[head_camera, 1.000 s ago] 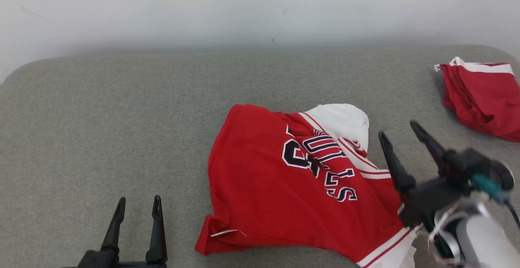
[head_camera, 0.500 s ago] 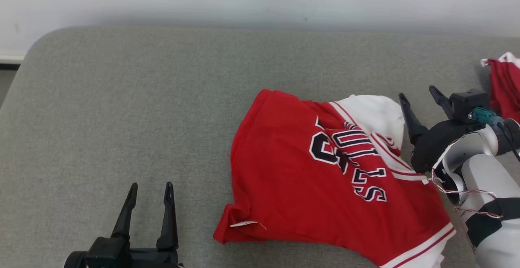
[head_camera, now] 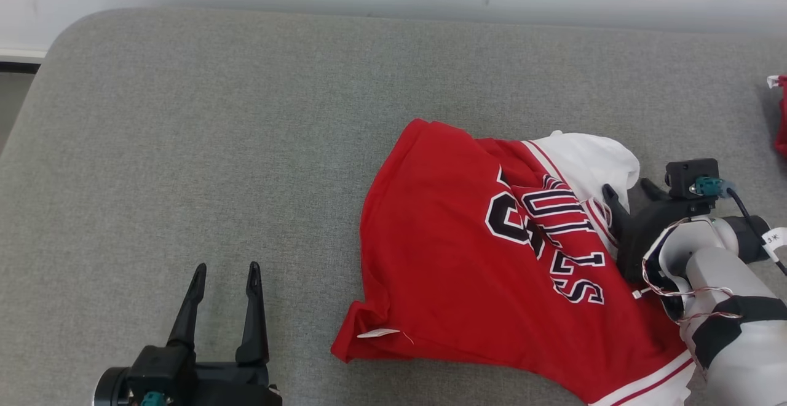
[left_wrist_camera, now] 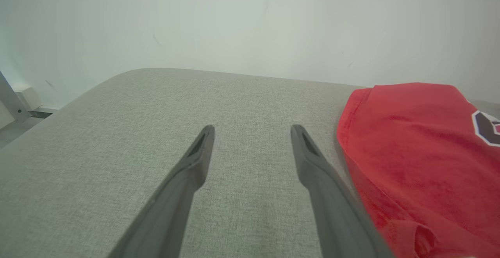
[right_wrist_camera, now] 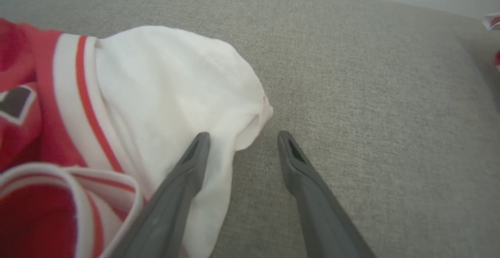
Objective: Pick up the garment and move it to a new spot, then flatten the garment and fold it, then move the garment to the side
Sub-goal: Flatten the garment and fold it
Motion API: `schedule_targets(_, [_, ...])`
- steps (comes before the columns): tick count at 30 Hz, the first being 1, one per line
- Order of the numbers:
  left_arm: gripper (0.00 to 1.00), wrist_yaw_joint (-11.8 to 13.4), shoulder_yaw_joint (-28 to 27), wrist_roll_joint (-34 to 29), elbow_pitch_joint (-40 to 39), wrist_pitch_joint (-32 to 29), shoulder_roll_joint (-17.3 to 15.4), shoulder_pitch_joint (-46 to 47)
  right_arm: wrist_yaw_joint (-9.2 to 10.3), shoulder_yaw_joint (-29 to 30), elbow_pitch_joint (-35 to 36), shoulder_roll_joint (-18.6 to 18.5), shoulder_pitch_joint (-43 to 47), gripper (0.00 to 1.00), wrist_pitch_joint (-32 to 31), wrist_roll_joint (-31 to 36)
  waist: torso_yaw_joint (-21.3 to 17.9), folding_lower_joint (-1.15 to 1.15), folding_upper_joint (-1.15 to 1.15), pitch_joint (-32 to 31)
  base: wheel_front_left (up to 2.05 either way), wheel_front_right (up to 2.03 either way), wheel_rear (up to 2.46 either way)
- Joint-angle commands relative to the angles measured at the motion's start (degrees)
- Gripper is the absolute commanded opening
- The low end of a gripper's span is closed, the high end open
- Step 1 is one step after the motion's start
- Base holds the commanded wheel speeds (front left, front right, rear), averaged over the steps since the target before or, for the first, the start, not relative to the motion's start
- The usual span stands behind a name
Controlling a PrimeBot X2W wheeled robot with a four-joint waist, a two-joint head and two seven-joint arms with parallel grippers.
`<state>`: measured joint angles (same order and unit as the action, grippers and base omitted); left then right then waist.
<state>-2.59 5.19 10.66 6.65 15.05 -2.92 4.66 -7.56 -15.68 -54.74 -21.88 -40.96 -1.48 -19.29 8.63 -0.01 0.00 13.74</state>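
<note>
- Gray padded surface [head_camera: 246,117] under a pale wall holds the red garment [head_camera: 455,270], between the left gripper [head_camera: 226,267] and the right gripper [head_camera: 627,186], nearer the right.
- Head view alone shows its sideways lettering. The long axis runs gripper to gripper, plain red edge toward the left.
- Right wrist view: white sleeve [right_wrist_camera: 168,86] under 1 finger, bare surface under the other, jaws spread.
- Left wrist view: jaws wide, holding nothing, garment beside 1 finger.

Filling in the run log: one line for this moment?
right gripper open, at sleeve edge; left gripper open, idle; jersey crumpled on cushion
</note>
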Motion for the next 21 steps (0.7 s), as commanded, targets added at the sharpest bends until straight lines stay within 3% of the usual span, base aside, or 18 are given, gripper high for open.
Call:
schedule_targets(1, [1.00, -0.2, 0.1, 0.5, 0.1, 0.2, 0.1, 0.8, 0.17, -0.8, -1.1, 0.7, 0.3, 0.00, -0.5, -1.0, -0.2, 0.01, 0.00, 0.3, 0.00, 0.00, 0.00])
schedule_targets(8, [1.00, -0.3, 0.3, 0.5, 0.2, 0.2, 0.1, 1.5, 0.17, -3.9, 0.1, -1.7, -6.4, 0.00, 2.2, -3.8, -0.3, 0.01, 0.00, 0.9, 0.00, 0.00, 0.00])
schedule_targets(21, [1.00, -0.2, 2.6, 1.6, 0.5, 0.2, 0.1, 2.9, 0.17, -6.3, 1.4, -7.2, -24.5, 0.00, 6.8, -2.6, 2.4, 0.01, 0.00, 2.6, 0.00, 0.00, 0.00])
